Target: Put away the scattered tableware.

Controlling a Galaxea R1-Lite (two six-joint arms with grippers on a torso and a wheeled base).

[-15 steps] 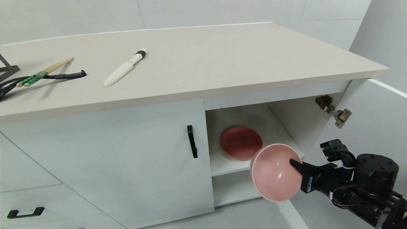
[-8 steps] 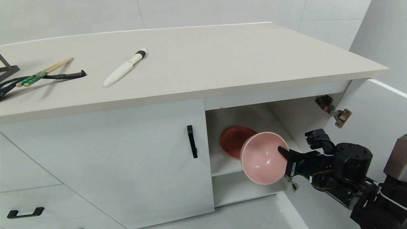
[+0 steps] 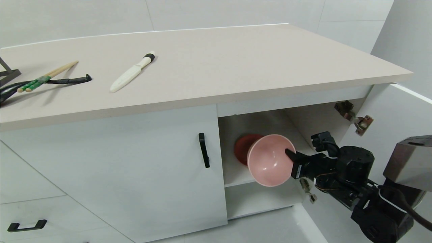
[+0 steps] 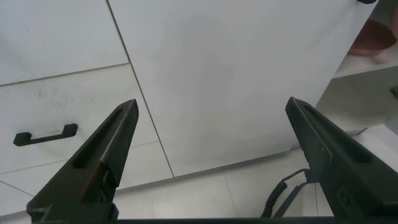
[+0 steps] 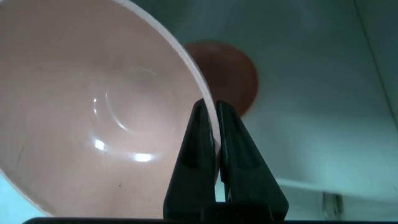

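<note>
My right gripper (image 3: 291,156) is shut on the rim of a pink bowl (image 3: 269,161), holding it tilted at the mouth of the open cabinet, just in front of the upper shelf (image 3: 236,173). A red plate (image 3: 241,149) lies on that shelf, partly hidden behind the bowl. In the right wrist view the fingers (image 5: 200,134) pinch the pink bowl (image 5: 93,118) rim, with the red plate (image 5: 233,74) beyond. On the countertop (image 3: 209,64) lie a white knife (image 3: 132,72), chopsticks (image 3: 47,75) and a black utensil (image 3: 69,80). My left gripper (image 4: 211,118) hangs open before the closed cabinet door (image 4: 236,74).
The right cabinet door (image 3: 398,114) stands swung open beside my right arm. The left door (image 3: 135,168) with its black handle (image 3: 203,150) is closed. A drawer handle (image 3: 27,225) sits low at the left. A dark rack edge (image 3: 6,69) shows at the counter's far left.
My right arm has carried the pink bowl leftwards into the cabinet opening, so it now covers more of the red plate. The items on the counter have not moved.
</note>
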